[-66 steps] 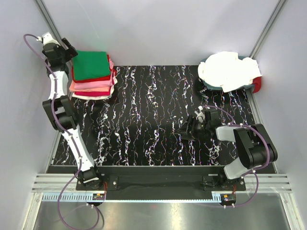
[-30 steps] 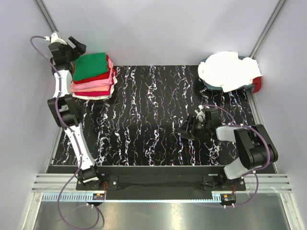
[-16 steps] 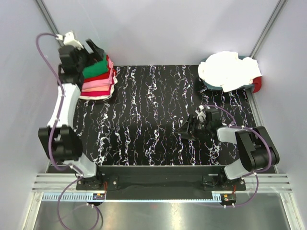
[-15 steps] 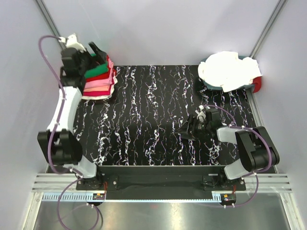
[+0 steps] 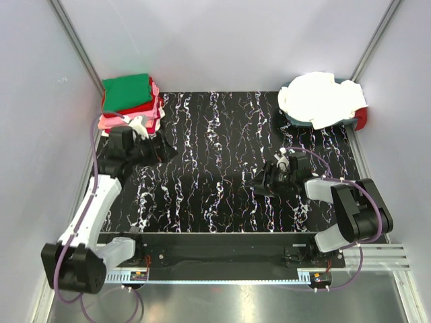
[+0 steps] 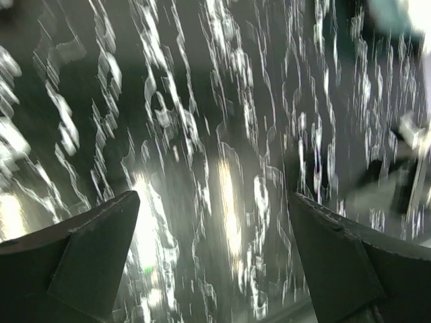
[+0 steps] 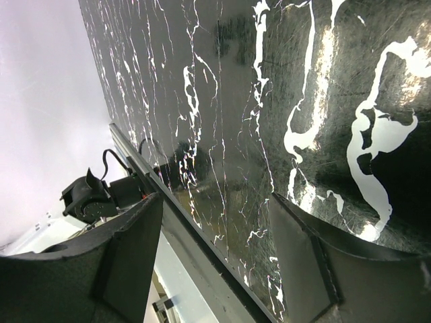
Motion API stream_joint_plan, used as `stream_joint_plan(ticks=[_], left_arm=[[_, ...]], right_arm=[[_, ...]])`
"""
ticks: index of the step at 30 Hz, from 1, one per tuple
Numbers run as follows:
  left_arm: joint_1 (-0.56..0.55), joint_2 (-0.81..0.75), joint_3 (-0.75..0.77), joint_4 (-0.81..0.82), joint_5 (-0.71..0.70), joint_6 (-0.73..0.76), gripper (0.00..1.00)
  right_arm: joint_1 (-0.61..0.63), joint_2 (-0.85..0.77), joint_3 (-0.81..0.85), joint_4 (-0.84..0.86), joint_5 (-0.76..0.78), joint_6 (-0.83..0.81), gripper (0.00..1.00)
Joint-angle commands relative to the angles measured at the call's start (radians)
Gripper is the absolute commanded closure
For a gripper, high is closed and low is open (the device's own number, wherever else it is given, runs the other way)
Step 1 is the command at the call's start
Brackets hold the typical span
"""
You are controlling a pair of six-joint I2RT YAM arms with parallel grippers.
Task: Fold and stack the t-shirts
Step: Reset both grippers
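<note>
A stack of folded t-shirts stands at the back left, a bright green one (image 5: pixel 126 91) on top, red (image 5: pixel 147 105), pink (image 5: pixel 111 122) and cream ones under it. Unfolded white shirts (image 5: pixel 319 97) lie heaped on a dark tray at the back right. My left gripper (image 5: pixel 164 151) is open and empty, raised over the black white-veined mat (image 5: pixel 215 168), in front of the stack; its wrist view (image 6: pixel 215 242) shows only blurred mat between the fingers. My right gripper (image 5: pixel 258 186) is open and empty over the mat at centre right; its wrist view (image 7: pixel 215 235) shows mat and the table's front edge.
A red object (image 5: pixel 361 119) sits beside the tray (image 5: pixel 296 116) at the back right corner. Grey walls and metal posts close in the sides and back. A black rail (image 5: pixel 215 242) runs along the mat's near edge.
My left arm has swung from the back left corner by the stack down and forward to above the mat in front of it. The green shirt stays on top. The right arm has hardly moved.
</note>
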Motion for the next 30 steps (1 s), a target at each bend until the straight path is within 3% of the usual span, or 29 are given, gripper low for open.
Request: stream_joint_plan(ticks=[1,5,7,27,30], left_arm=[[-0.016,-0.146,-0.054,-0.117,0.028,0.076,0.01],[-0.019,-0.243,-0.117,-0.174,-0.087,0.11,0.01],[-0.021,-0.267,-0.111,-0.159,-0.039,0.131,0.01],[-0.021,-0.226,-0.105,-0.131,-0.044,0.127,0.01],[-0.021,-0.273,-0.096,-0.144,-0.124,0.13,0.01]], right_arm=[[-0.004,-0.009,0.012,0.008,-0.007,-0.011,0.28],[-0.002,-0.007,0.016,0.0,-0.004,-0.014,0.28],[-0.004,0.0,0.024,-0.007,-0.008,-0.017,0.28],[-0.004,0.023,0.041,-0.027,-0.014,-0.022,0.24],[-0.004,0.024,0.041,-0.027,-0.014,-0.022,0.23]])
